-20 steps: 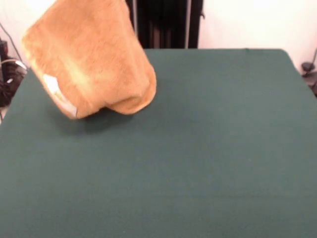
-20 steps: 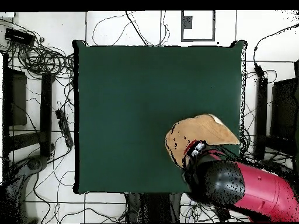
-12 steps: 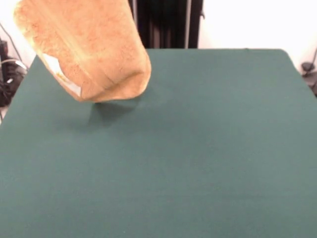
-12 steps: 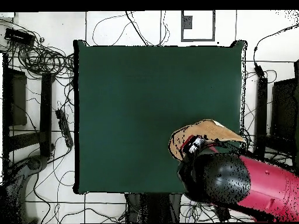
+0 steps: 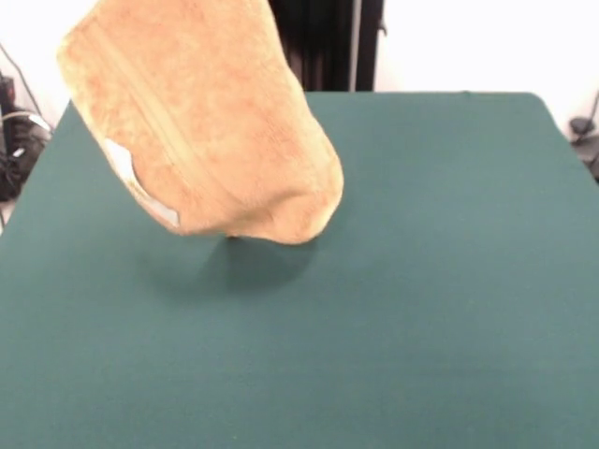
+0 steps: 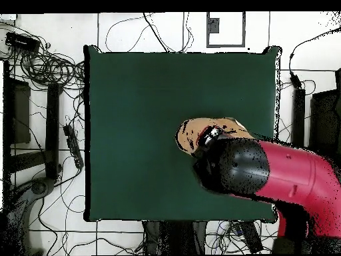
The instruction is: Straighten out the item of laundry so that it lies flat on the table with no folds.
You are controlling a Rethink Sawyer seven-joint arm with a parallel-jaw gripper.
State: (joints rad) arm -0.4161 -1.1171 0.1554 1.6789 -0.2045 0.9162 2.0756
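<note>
Towel (image 5: 211,122) is a fuzzy orange-tan all over, with a slightly paler woven band and a small white tag (image 5: 140,182) at about 8 o'clock. Table (image 5: 421,281) is plain dark green. Arm (image 6: 293,183) is red with a black head.

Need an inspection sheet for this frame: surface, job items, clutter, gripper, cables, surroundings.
Surface: table, dark green cloth, bare apart from the towel's shadow.
Job's things: towel, orange-tan, hanging bunched from above over the table, not flat; lowest edge looks just clear of the cloth or barely touching, cannot tell which. White tag shows on its side.
Clutter: nothing seen on the table.
Gripper: hidden by the towel in the front view but partly visible in the overhead view; closed on the towel, holding it.
Cables: tangled leads on the floor beside the table, none on it.
Surroundings: white wall, dark equipment racks alongside.
</note>
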